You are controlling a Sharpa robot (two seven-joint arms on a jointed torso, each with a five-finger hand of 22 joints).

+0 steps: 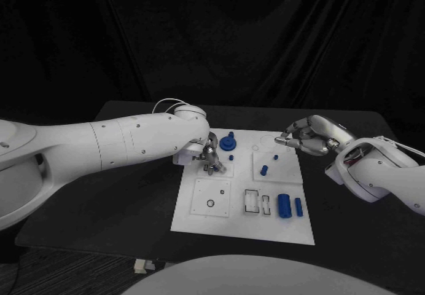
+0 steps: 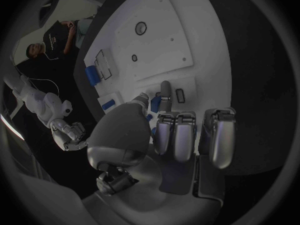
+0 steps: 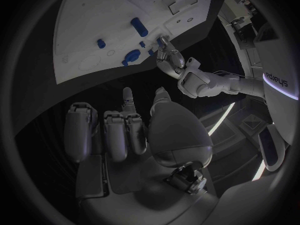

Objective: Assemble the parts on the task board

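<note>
- The board [image 1: 222,212] is a flat white plate in the middle of the black table [image 1: 124,215].
- Small smooth blue parts sit on it: a round knob [image 1: 228,144] at the far side, a fat cylinder [image 1: 284,206] and a thin bar [image 1: 298,207] near the right.
- The shiny left hand [image 1: 209,156] is over the board's far left part, fingers down; I cannot tell if it holds anything.
- The right hand [image 1: 306,139] is just off the far right edge, fingers curled in, with nothing in them.
</note>
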